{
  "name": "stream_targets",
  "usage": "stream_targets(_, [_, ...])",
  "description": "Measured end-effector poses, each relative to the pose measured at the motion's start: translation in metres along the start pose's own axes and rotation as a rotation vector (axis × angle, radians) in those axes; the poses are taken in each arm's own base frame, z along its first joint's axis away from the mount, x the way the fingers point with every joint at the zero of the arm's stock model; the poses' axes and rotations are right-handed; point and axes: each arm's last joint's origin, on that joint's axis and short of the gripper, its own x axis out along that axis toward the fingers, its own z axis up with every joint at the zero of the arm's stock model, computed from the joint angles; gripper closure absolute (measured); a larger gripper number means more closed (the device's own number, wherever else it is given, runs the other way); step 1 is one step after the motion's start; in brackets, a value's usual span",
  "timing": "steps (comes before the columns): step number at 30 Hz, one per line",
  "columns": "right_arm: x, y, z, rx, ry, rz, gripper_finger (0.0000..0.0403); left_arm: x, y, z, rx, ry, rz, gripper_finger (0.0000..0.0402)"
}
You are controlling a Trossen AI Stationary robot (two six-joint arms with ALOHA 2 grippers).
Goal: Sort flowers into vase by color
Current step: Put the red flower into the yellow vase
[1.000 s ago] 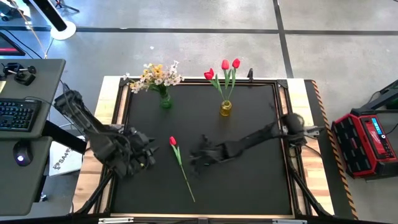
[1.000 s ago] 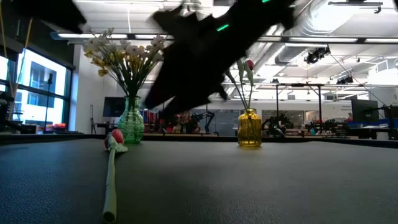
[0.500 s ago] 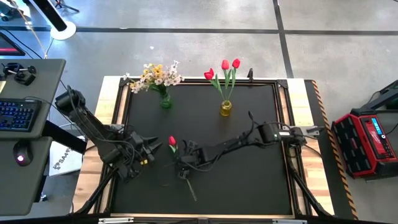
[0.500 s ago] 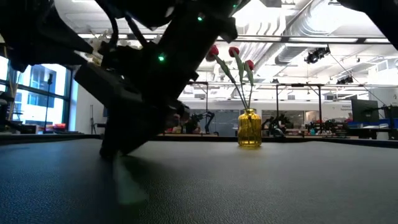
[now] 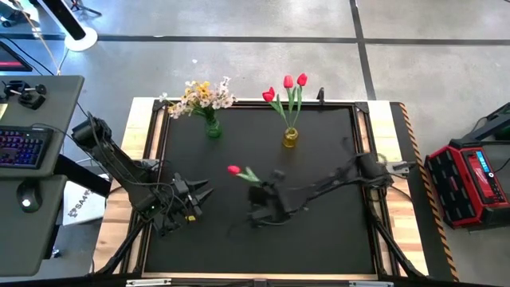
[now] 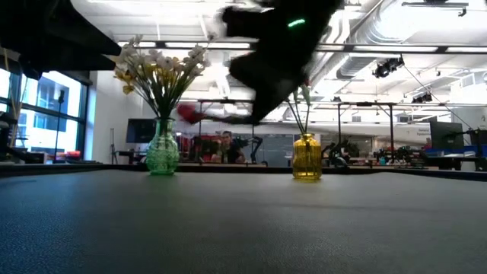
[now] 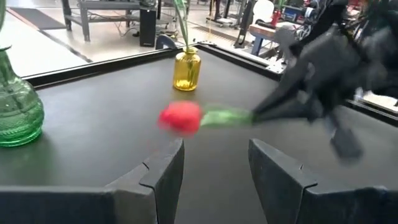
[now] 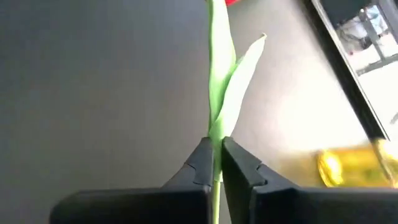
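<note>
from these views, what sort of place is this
Probably a robotics lab or workshop: exposed ceiling ducts, a desk with a keyboard beside the black table, and workbenches in the open hall behind.

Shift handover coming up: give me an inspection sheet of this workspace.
Surface: black mat, wooden frame.
Job's things: red tulip lifted off the mat; green vase with yellow and white blossoms; yellow vase with three tulips.
Clutter: nothing seen.
Grippers: right gripper shut on the tulip's stem; left gripper open, waiting near the mat's left edge.
Cables: looped along both arms.
Surroundings: keyboard, mouse, red case.
</note>
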Motion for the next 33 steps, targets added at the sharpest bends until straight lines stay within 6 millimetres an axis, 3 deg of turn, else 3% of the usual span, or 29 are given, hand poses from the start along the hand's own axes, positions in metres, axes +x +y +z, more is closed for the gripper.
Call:
stream_targets(4, [-0.023, -0.031, -0.047, 0.111, -0.084, 0.035, 0.0397, 0.002, -0.005, -0.005, 0.01, -0.001, -0.005, 0.0234])
stream_targets(7, [-0.047, -0.055, -0.075, 0.193, -0.268, 0.12, 0.04, 0.004, -0.006, -0.008, 0.017, -0.002, 0.0, 0.0234])
stream_targets(10, [-0.059, -0.078, -0.095, 0.268, -0.474, 0.16, 0.04, 0.007, -0.008, -0.01, -0.01, 0.008, 0.006, 0.0234])
stream_targets(14, [-0.061, -0.127, -0.096, 0.317, -0.845, 0.318, 0.0401, 0.014, -0.013, -0.01, -0.028, 0.111, -0.035, 0.0234])
stream_targets(17, [-0.045, -0.165, -0.106, 0.302, -1.187, 0.49, 0.0402, 0.021, -0.017, -0.008, -0.004, 0.161, -0.069, 0.0234])
stream_targets(19, [-0.037, -0.192, -0.112, 0.335, -1.347, 0.461, 0.0402, 0.025, -0.019, -0.005, 0.017, 0.163, -0.078, 0.0234])
stream_targets(23, [-0.018, -0.22, -0.115, 0.272, -1.388, 0.273, 0.0402, 0.035, -0.022, 0.001, 0.038, 0.134, -0.075, 0.0234])
stream_targets(25, [-0.016, -0.232, -0.107, 0.253, -1.418, 0.202, 0.0402, 0.04, -0.022, 0.004, 0.048, 0.131, -0.077, 0.0234])
stream_targets(29, [-0.012, -0.258, -0.094, 0.272, -1.441, 0.073, 0.0402, 0.048, -0.024, 0.009, 0.035, 0.143, -0.1, 0.0234])
stream_targets(33, [-0.001, -0.282, -0.097, 0.332, -1.421, 0.0, 0.0403, 0.052, -0.024, 0.011, 0.018, 0.146, -0.104, 0.0234])
